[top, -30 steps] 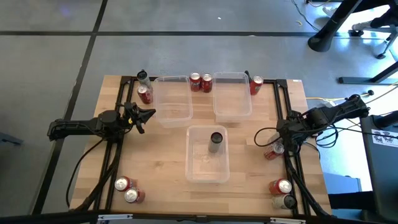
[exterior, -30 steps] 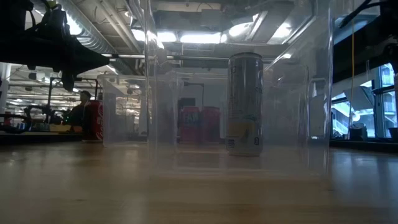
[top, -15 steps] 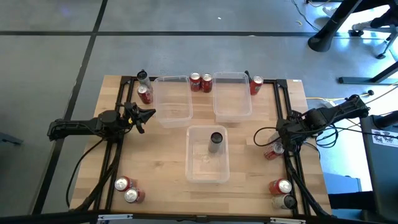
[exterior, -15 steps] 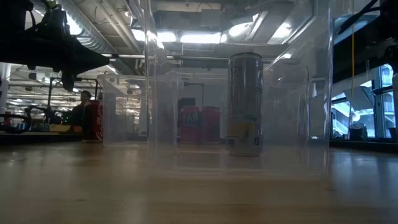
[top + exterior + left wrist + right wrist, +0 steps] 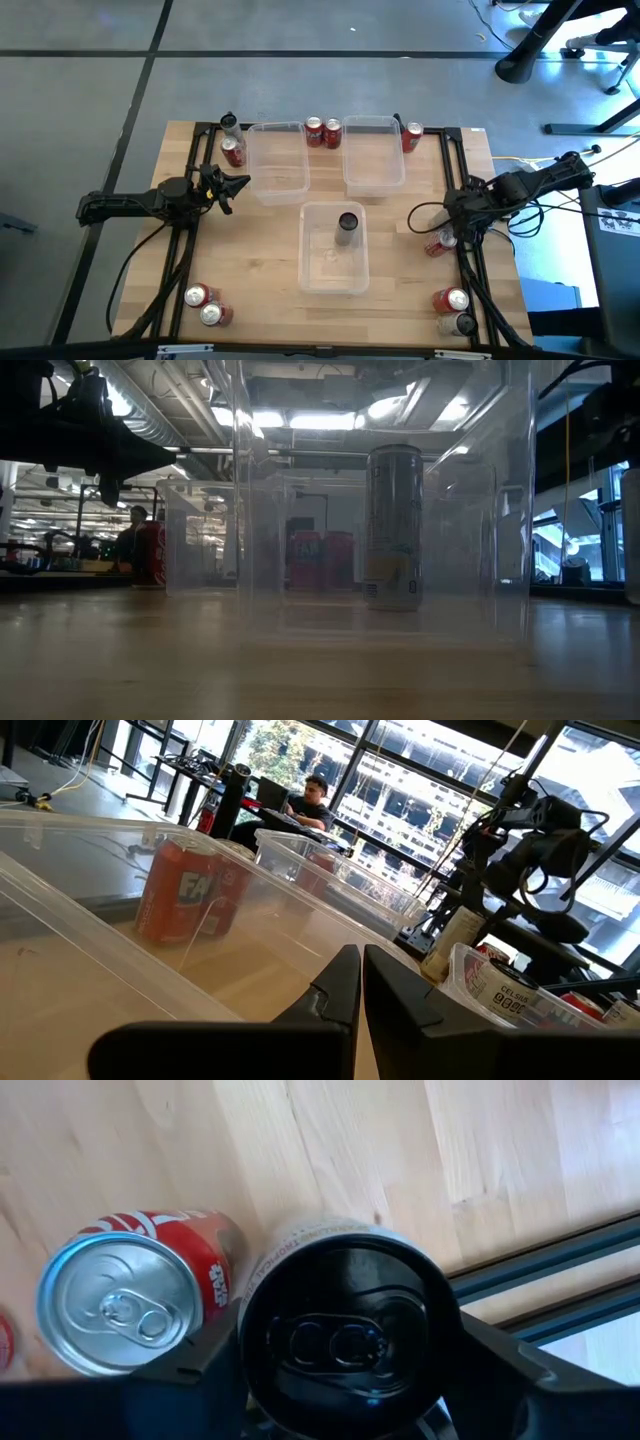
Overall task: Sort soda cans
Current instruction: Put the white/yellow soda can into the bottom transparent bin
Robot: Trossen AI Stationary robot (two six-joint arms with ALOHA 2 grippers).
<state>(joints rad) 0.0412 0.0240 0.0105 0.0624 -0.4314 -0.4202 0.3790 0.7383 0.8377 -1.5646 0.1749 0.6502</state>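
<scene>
Right wrist view, right gripper (image 5: 345, 1380) closing round dark can (image 5: 345, 1325)

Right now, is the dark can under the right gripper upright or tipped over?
Upright: the right wrist view looks straight down on the dark can and its pull tab, with a red can standing beside it.

You see two arms built of dark, near-black links with rounded joint housings. The left arm (image 5: 140, 203) is a slim horizontal run of segments ending in the left gripper (image 5: 238, 184), whose two fingers (image 5: 340, 990) are matte black, wedge-shaped and taper to narrow tips. The right arm (image 5: 530, 186) has the same dark finish, with bulkier joint blocks. Black cables loop off it in loose arcs beside its wrist and base. The right gripper (image 5: 447, 232) carries two black, flat-faced fingers (image 5: 195, 1355) with angular outer edges. No markings or screws are legible on either arm.
</scene>
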